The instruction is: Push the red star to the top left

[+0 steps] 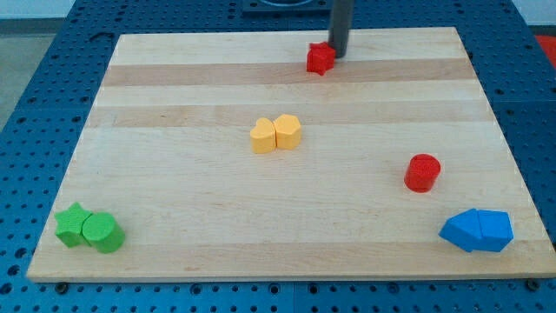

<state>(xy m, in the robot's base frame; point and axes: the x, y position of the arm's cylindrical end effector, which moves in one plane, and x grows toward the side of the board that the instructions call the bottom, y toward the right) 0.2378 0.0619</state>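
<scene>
The red star (320, 58) lies near the view's top, a little right of centre, on the wooden board (174, 104). My tip (337, 55) is the lower end of the dark rod that comes down from the view's top. It stands right against the star's right side, touching it or nearly so. The board's top left corner is far to the star's left.
A yellow heart (263, 136) and a yellow hexagon (287, 131) touch at the board's middle. A red cylinder (422, 172) stands at the right. Two blue blocks (476, 230) sit at the bottom right. A green star (73, 224) and green cylinder (103, 233) sit at the bottom left.
</scene>
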